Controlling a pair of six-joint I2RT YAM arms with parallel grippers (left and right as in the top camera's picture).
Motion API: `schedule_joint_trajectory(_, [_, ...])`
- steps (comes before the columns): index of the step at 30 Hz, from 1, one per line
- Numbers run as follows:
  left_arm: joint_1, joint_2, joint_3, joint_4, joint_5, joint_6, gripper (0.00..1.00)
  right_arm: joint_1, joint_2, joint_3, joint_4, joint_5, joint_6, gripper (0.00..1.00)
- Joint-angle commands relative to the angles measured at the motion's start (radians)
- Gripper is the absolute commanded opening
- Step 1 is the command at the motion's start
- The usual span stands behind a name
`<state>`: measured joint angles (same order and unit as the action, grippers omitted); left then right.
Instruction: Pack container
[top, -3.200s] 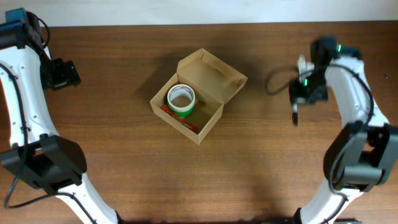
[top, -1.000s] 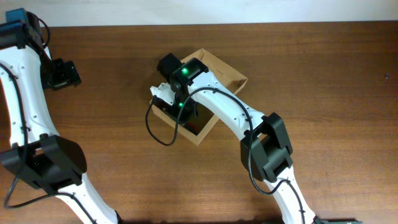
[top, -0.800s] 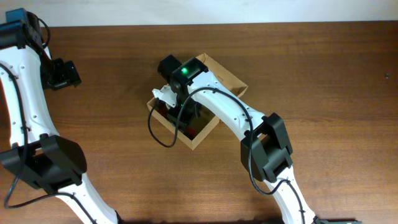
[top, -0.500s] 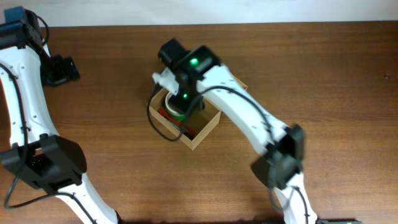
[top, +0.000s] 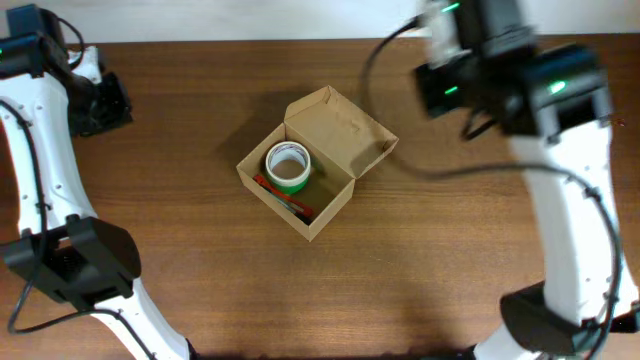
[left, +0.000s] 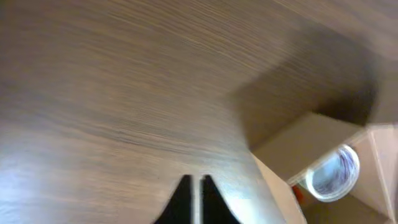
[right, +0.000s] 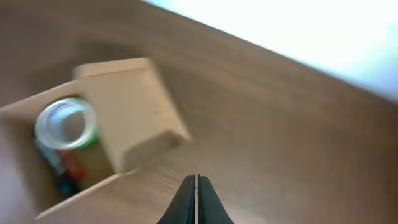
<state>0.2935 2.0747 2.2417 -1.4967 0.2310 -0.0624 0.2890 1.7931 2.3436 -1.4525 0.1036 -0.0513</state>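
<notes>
Now that the right arm has pulled off the container and swung up to the far right corner of the bench, we have a clear look into the box again. It sits mid-bench, nudged slightly from where it was before the visit. Inside are a green tape roll and a red item just beside it along the near wall, plus a dark pen-like item that wasn't there before.

The right end effector is pressed together with nothing in it. The left end effector is also pressed together and empty, well apart from the box at the far left.

The flap lid stands open, so we judge packing is done bar closing.

Nothing blocks the flap. The right arm's cable trails just beside it, so we watch for a snag. Neither wrist view shows anything else loose on the bench.
</notes>
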Motion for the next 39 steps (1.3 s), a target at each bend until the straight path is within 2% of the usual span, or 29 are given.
schedule_joint_trajectory(1, [-0.078,0.007,-0.004,-0.007,0.102,0.115,0.02,-0.129,0.064,-0.084,-0.007,-0.142,0.095,0.04])
schedule_joint_trajectory(7, [-0.220,0.031,-0.004,0.031,-0.019,0.170,0.02,-0.205,0.155,-0.376,0.098,-0.317,0.165,0.04])
schedule_joint_trajectory(12, [-0.283,0.117,-0.004,0.031,-0.022,0.211,0.02,-0.153,0.179,-0.670,0.330,-0.415,0.203,0.04])
schedule_joint_trajectory(17, [-0.283,0.176,-0.004,0.043,-0.022,0.211,0.02,-0.105,0.179,-0.797,0.482,-0.469,0.249,0.04])
schedule_joint_trajectory(29, [-0.285,0.218,-0.010,0.039,-0.014,0.210,0.02,-0.066,0.191,-0.850,0.864,-0.599,0.335,0.04])
schedule_joint_trajectory(39, [-0.285,0.219,-0.010,0.071,-0.019,0.197,0.01,-0.069,0.195,-0.850,0.964,-0.668,0.337,0.04])
